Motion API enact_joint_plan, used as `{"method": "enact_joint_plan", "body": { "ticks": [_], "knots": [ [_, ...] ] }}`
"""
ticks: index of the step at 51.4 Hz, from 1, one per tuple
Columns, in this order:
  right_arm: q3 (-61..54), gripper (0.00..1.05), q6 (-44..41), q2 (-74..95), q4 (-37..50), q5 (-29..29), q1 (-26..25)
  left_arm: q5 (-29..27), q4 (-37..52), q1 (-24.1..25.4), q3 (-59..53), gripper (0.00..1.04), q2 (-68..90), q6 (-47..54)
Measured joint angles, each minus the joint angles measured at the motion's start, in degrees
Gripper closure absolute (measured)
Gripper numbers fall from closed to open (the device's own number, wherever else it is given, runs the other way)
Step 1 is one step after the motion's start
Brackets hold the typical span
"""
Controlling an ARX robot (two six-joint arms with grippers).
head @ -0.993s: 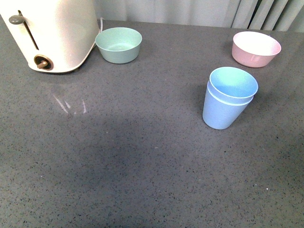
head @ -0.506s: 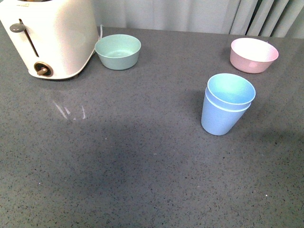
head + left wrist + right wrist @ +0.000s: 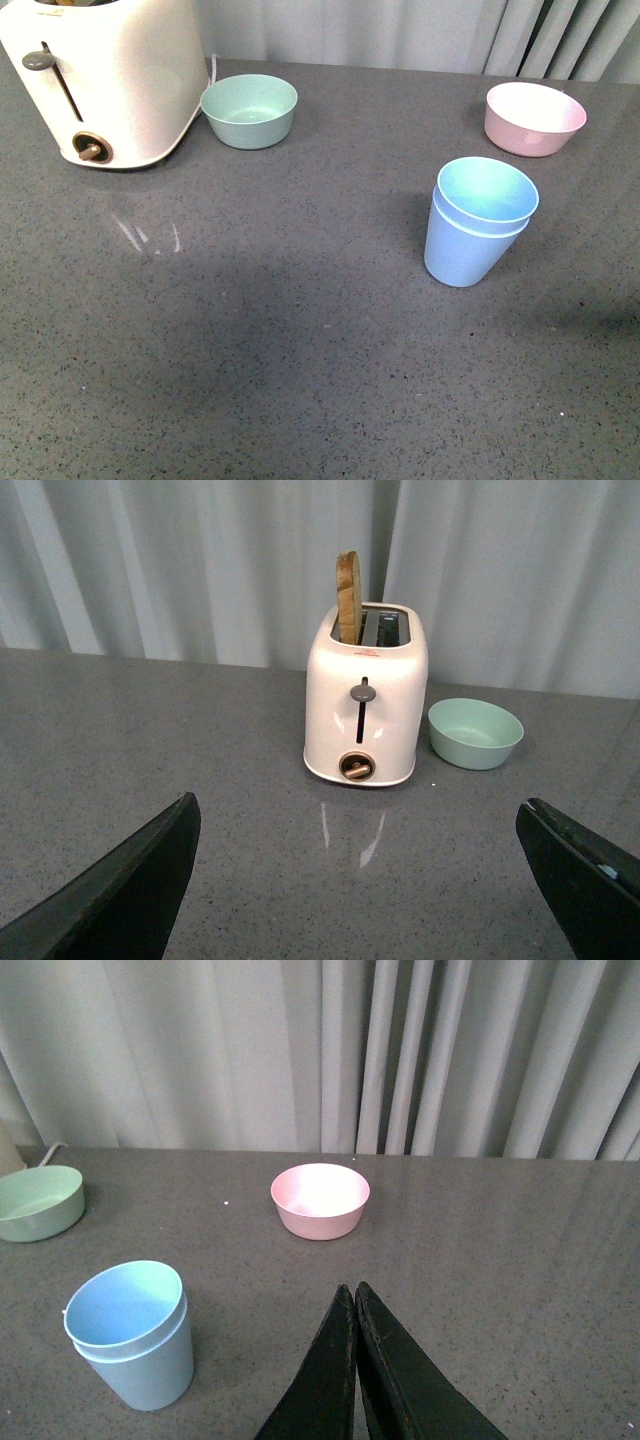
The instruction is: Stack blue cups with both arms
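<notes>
The two light blue cups [image 3: 478, 222] stand nested one inside the other, upright on the grey table, right of centre in the front view. They also show in the right wrist view [image 3: 133, 1332]. No arm shows in the front view. My right gripper [image 3: 352, 1290] is shut and empty, with its tips apart from the stacked cups and short of the pink bowl. My left gripper [image 3: 360, 820] is open wide and empty, facing the toaster, with the cups out of its view.
A white toaster [image 3: 105, 80] holding a slice of toast [image 3: 348, 598] stands at the back left. A mint green bowl [image 3: 249, 110] sits beside it. A pink bowl [image 3: 534, 117] sits at the back right. A grey curtain hangs behind the table.
The front view has shifted slightly, so everything sits a little lower in the picture. The stacked cups, bowls and toaster keep their places on the table.
</notes>
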Motion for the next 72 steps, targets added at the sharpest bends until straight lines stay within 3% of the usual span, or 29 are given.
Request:
{"method": "enact_joint_plan", "body": {
  "ticks": [40, 47, 70, 72],
  "knots": [
    [0.0, 1.03, 0.0, -19.1, -18.6, 0.0, 0.0, 0.0, 0.0, 0.0, 0.0, 0.09, 0.0, 0.0],
    [0.0, 1.03, 0.0, -27.3, -28.3, 0.1, 0.0, 0.0, 0.0, 0.0, 0.0, 0.09, 0.0, 0.0],
    [0.0, 1.03, 0.0, -29.1, -29.0, 0.0, 0.0, 0.0, 0.0, 0.0, 0.0, 0.09, 0.0, 0.0],
    [0.0, 0.98, 0.0, -29.1, -29.0, 0.0, 0.0, 0.0, 0.0, 0.0, 0.0, 0.09, 0.0, 0.0]
  ]
}}
